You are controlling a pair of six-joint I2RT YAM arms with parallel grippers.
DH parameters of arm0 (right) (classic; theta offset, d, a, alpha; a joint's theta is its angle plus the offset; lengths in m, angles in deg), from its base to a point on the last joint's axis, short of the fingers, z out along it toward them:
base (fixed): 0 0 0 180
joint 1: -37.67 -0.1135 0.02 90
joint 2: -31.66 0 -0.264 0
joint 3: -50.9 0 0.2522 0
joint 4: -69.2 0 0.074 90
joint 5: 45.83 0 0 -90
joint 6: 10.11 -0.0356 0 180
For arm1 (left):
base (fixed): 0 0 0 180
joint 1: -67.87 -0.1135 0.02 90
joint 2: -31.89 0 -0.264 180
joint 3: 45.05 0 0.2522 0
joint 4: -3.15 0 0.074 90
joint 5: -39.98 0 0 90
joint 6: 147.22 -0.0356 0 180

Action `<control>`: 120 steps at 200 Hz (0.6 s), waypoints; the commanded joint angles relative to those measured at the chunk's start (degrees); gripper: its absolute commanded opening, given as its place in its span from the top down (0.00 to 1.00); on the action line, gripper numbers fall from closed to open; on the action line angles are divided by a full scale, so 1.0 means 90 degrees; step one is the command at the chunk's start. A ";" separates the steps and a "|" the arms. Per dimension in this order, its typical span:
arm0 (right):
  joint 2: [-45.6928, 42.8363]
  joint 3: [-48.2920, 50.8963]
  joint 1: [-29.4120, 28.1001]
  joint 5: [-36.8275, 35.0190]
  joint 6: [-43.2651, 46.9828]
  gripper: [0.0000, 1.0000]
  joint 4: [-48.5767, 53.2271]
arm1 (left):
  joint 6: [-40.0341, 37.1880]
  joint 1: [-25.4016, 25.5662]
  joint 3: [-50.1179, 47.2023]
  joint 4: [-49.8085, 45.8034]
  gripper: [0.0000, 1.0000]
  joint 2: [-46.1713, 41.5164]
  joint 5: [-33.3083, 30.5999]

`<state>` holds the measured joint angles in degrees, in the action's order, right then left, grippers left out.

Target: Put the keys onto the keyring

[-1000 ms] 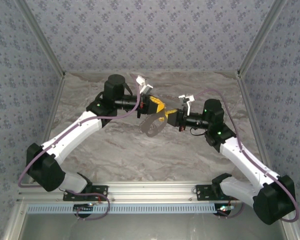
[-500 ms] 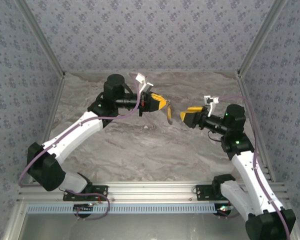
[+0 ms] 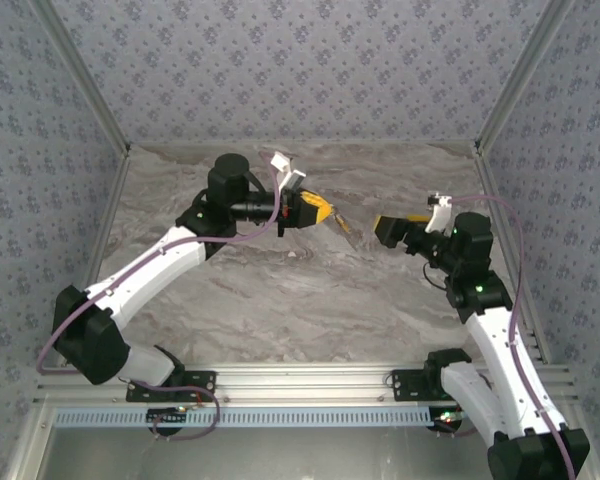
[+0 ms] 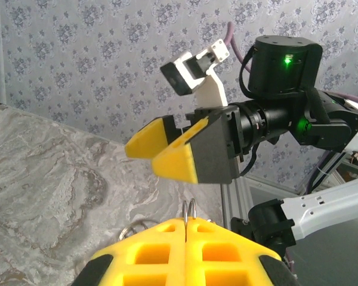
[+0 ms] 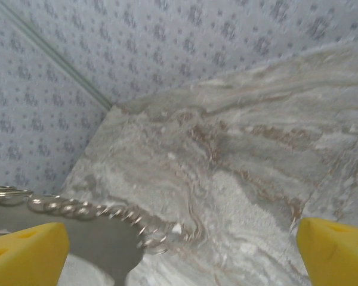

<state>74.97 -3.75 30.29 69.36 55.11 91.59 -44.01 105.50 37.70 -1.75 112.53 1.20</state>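
Left gripper point(image 3: 326, 212): jaws clamped on the keyring point(image 3: 344, 228), which hangs edge-on from their tips above the desk point(image 3: 280, 300). Right gripper point(image 3: 383, 226): jaws spread wide, holding nothing, facing the keyring from just beside it, not touching.

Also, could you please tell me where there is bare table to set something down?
Bare: the marble table between the left arm and the right arm, down to the near rail, and the far strip under the back wall. Crowded: mid-table, where the left gripper, shut on the keyring, faces the open right gripper.
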 commanded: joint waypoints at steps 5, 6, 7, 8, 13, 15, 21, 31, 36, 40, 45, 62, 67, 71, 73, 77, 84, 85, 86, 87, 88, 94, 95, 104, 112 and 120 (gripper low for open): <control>-0.0125 -0.0069 0.0078 -0.0463 -0.0404 0.00 -0.0201 | 0.0171 0.0030 -0.0158 0.0581 1.00 -0.0295 -0.0035; -0.0115 -0.0078 0.0083 -0.0459 -0.0418 0.00 -0.0184 | 0.0172 0.0034 -0.0162 0.0584 1.00 -0.0297 -0.0036; -0.0100 -0.0087 0.0085 -0.0447 -0.0429 0.00 -0.0166 | 0.0172 0.0036 -0.0164 0.0596 1.00 -0.0297 -0.0032; -0.0093 -0.0111 0.0086 -0.0441 -0.0435 0.00 -0.0157 | 0.0172 0.0032 -0.0170 0.0606 1.00 -0.0298 -0.0039; -0.0033 -0.0184 0.0087 -0.0396 -0.0450 0.00 -0.0086 | 0.0193 0.0033 -0.0191 0.0635 1.00 -0.0312 -0.0050; -0.0011 -0.0206 0.0087 -0.0372 -0.0460 0.00 -0.0074 | 0.0205 0.0032 -0.0201 0.0643 1.00 -0.0316 -0.0050; 0.0061 -0.0256 0.0087 -0.0246 -0.0507 0.00 -0.0074 | 0.0212 0.0029 -0.0228 0.0668 1.00 -0.0328 -0.0058; 0.0132 -0.0273 0.0087 0.0015 -0.0535 0.00 -0.0248 | 0.0229 0.0029 -0.0267 0.0718 1.00 -0.0345 -0.0083; 0.0156 -0.0259 0.0087 0.0031 -0.0603 0.00 -0.0387 | 0.0245 0.0034 -0.0289 0.0738 1.00 -0.0347 -0.0083; 0.0156 -0.0209 0.0088 0.0048 -0.0708 0.00 -0.0590 | 0.0258 0.0037 -0.0305 0.0749 1.00 -0.0357 -0.0087; 0.0166 -0.0139 0.0087 0.0136 -0.0847 0.00 -0.0834 | 0.0274 0.0033 -0.0326 0.0782 1.00 -0.0358 -0.0104; 0.0229 0.0005 0.0079 0.0386 -0.1371 0.00 -0.1491 | 0.0364 0.0030 -0.0416 0.0939 1.00 -0.0376 -0.0119; 0.0283 0.0011 0.0070 0.0499 -0.1484 0.00 -0.1642 | 0.0389 0.0037 -0.0442 0.0989 1.00 -0.0386 -0.0128; 0.0332 -0.0005 0.0056 0.0595 -0.1550 0.00 -0.1741 | 0.0413 0.0035 -0.0464 0.1031 1.00 -0.0387 -0.0134; 0.0348 -0.0012 0.0048 0.0637 -0.1580 0.00 -0.1793 | 0.0430 0.0037 -0.0480 0.1048 1.00 -0.0394 -0.0144; 0.0386 -0.0018 0.0029 0.0731 -0.1639 0.02 -0.1906 | 0.0455 0.0029 -0.0501 0.1092 1.00 -0.0396 -0.0147; 0.0466 -0.0025 -0.0028 0.0867 -0.1707 0.05 -0.2079 | 0.0493 0.0037 -0.0535 0.1153 1.00 -0.0397 -0.0163; 0.0473 -0.0026 -0.0039 0.0885 -0.1728 0.05 -0.2105 | 0.0499 0.0037 -0.0546 0.1163 1.00 -0.0396 -0.0159; 0.0482 -0.0027 -0.0044 0.0898 -0.1744 0.06 -0.2122 | 0.0502 0.0038 -0.0551 0.1168 1.00 -0.0396 -0.0161; 0.0486 -0.0032 -0.0057 0.0905 -0.1756 0.06 -0.2141 | 0.0508 0.0038 -0.0559 0.1181 1.00 -0.0396 -0.0163; 0.0498 -0.0045 -0.0068 0.0918 -0.1762 0.06 -0.2155 | 0.0516 0.0033 -0.0562 0.1187 1.00 -0.0396 -0.0158; 0.0562 -0.0085 -0.0130 0.1002 -0.1787 0.08 -0.2211 | 0.0539 0.0032 -0.0579 0.1237 1.00 -0.0397 -0.0164; 0.0575 -0.0090 -0.0138 0.1016 -0.1783 0.09 -0.2219 | 0.0541 0.0035 -0.0587 0.1240 1.00 -0.0396 -0.0164; 0.0669 -0.0172 -0.0256 0.1166 -0.1782 0.19 -0.2279 | 0.0569 0.0029 -0.0606 0.1279 1.00 -0.0396 -0.0174; 0.0759 -0.0232 -0.0356 0.1296 -0.1778 0.28 -0.2337 | 0.0591 0.0037 -0.0628 0.1307 1.00 -0.0401 -0.0177; 0.0821 -0.0252 -0.0463 0.1398 -0.1760 0.31 -0.2448 | 0.0625 0.0029 -0.0643 0.1348 1.00 -0.0388 -0.0181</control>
<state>81.02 -4.16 28.30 76.60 41.10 75.19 -39.93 105.50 31.95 5.70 111.07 -0.42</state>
